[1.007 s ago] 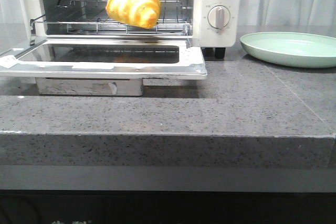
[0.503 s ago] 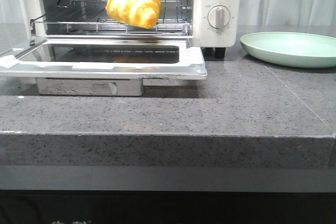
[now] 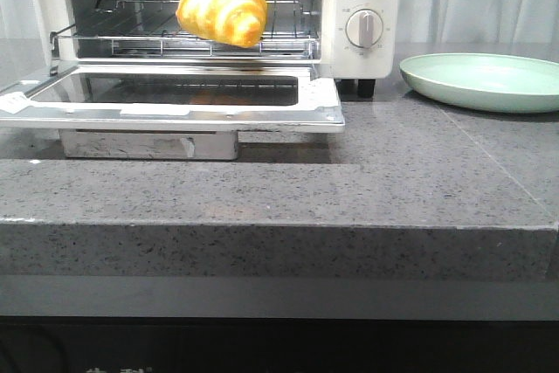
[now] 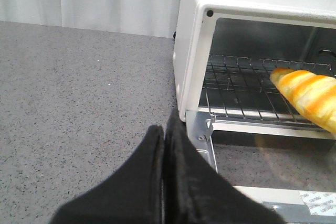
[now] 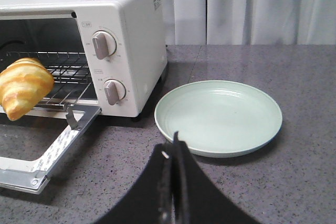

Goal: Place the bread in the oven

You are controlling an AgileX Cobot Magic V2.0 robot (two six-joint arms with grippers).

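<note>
The golden-yellow bread point(image 3: 223, 10) lies on the wire rack point(image 3: 140, 28) inside the white oven point(image 3: 367, 54), whose glass door point(image 3: 175, 98) hangs open and flat. The bread also shows in the left wrist view point(image 4: 310, 94) and the right wrist view point(image 5: 23, 87). My left gripper point(image 4: 164, 132) is shut and empty, well above the counter beside the oven's left front corner. My right gripper point(image 5: 172, 145) is shut and empty, in front of the pale green plate point(image 5: 218, 116). Neither gripper shows in the front view.
The pale green plate point(image 3: 485, 80) stands empty on the grey stone counter point(image 3: 393, 181) to the right of the oven. The open door point(image 5: 37, 161) juts out over the counter. White curtains hang behind.
</note>
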